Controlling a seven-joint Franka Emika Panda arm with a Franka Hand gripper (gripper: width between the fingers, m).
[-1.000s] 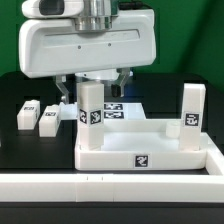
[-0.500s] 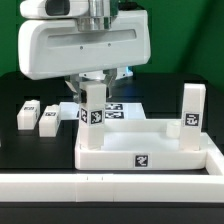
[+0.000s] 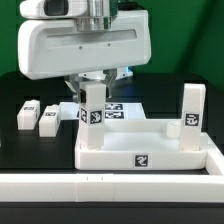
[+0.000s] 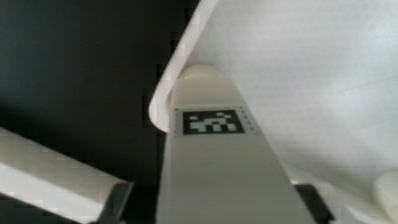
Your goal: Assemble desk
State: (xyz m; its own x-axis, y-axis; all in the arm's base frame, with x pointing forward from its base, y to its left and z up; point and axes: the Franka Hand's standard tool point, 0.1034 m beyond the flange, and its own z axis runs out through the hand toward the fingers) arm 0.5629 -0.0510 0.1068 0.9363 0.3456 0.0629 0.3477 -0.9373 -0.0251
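The white desk top point(image 3: 112, 154) lies in the middle of the table. One leg point(image 3: 92, 112) stands upright in its corner on the exterior view's left, and a second leg point(image 3: 190, 113) stands in the corner on the right. Two loose legs point(image 3: 28, 113) point(image 3: 48, 120) lie on the black table to the left. My gripper point(image 3: 93, 88) is above the left upright leg, with its fingers closed on the leg's top. In the wrist view the tagged leg point(image 4: 217, 150) runs between my fingers point(image 4: 119, 203) down into the corner socket of the desk top point(image 4: 329, 90).
The marker board point(image 3: 117, 109) lies flat behind the desk top. The long white border wall point(image 3: 110, 186) runs along the front. The black table point(image 3: 20, 145) shows to the left of the desk top.
My fingers stood wide apart a second ago and have since closed in on the left upright leg. In the last half second nothing has moved.
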